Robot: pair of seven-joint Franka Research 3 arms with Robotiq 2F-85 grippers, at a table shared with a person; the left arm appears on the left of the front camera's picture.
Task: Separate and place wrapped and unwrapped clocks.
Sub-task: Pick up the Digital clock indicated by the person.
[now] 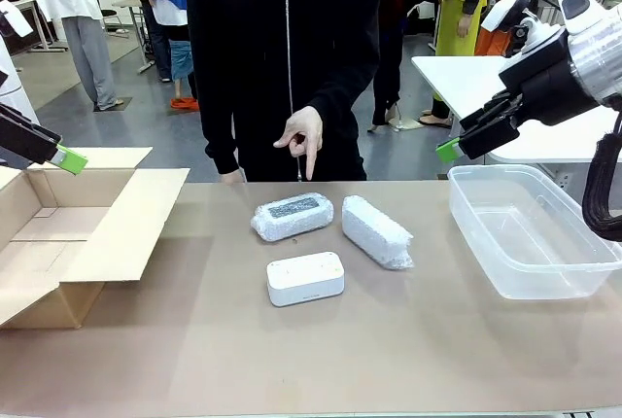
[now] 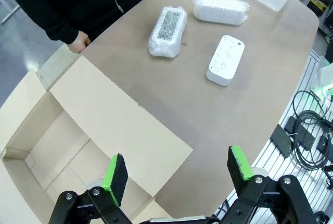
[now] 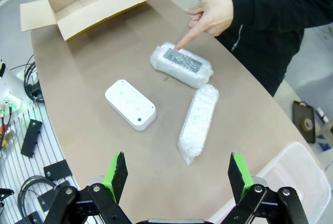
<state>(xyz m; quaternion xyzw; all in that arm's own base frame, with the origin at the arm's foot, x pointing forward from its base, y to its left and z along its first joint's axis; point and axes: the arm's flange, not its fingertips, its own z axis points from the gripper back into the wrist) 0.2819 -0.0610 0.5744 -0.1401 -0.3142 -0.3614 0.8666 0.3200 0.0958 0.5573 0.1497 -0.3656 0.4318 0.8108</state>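
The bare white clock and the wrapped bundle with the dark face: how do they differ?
The bare white clock is smooth plastic; the dark-faced bundle is lumpy bubble wrap. The clock shows buttons on top; the bundle shows a dark panel through its wrap. The clock lies farther from the person than the bundle. Both are brick-shaped and lie flat.

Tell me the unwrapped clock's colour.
The unwrapped clock is white; clearest in the right wrist view.

I see my left end effector [image 2: 178, 169] raised, jaws spread wide and empty; my right end effector [image 3: 177, 172] hangs high too, jaws wide, holding nothing.
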